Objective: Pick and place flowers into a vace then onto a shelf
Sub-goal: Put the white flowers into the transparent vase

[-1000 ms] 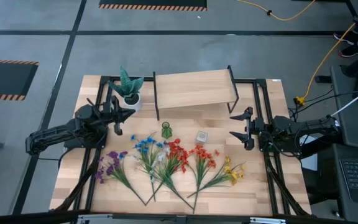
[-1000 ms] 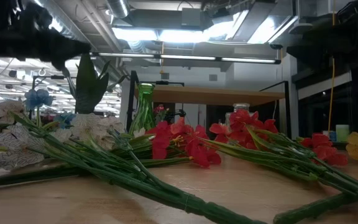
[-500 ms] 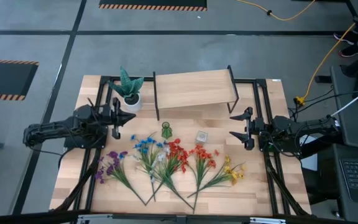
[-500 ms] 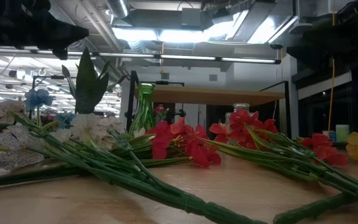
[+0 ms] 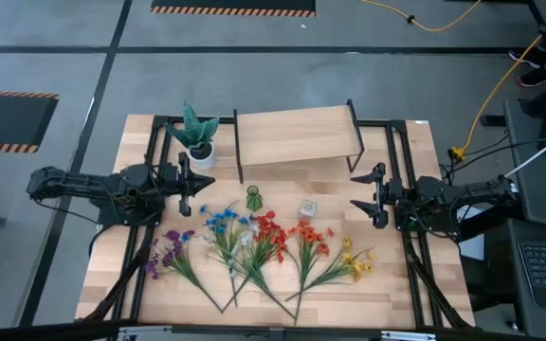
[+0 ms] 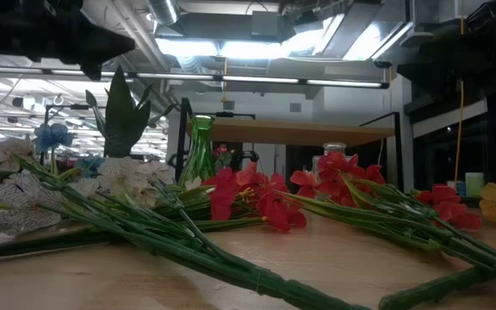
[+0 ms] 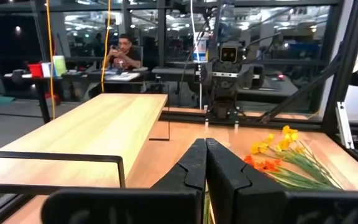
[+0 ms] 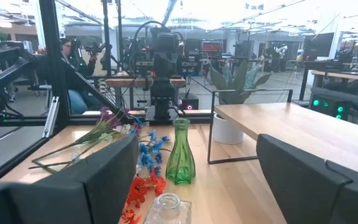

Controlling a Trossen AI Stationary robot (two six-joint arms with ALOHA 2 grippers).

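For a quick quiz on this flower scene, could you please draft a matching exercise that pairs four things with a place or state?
Things:
1. left tool
2. right tool
3. green vase
4. yellow flowers

Places or states:
A. lying on the table, nearest the right arm
B. shut, holding nothing
C. standing upright in front of the shelf
D. wide open, empty

Pairs: 1-B, 2-D, 3-C, 4-A
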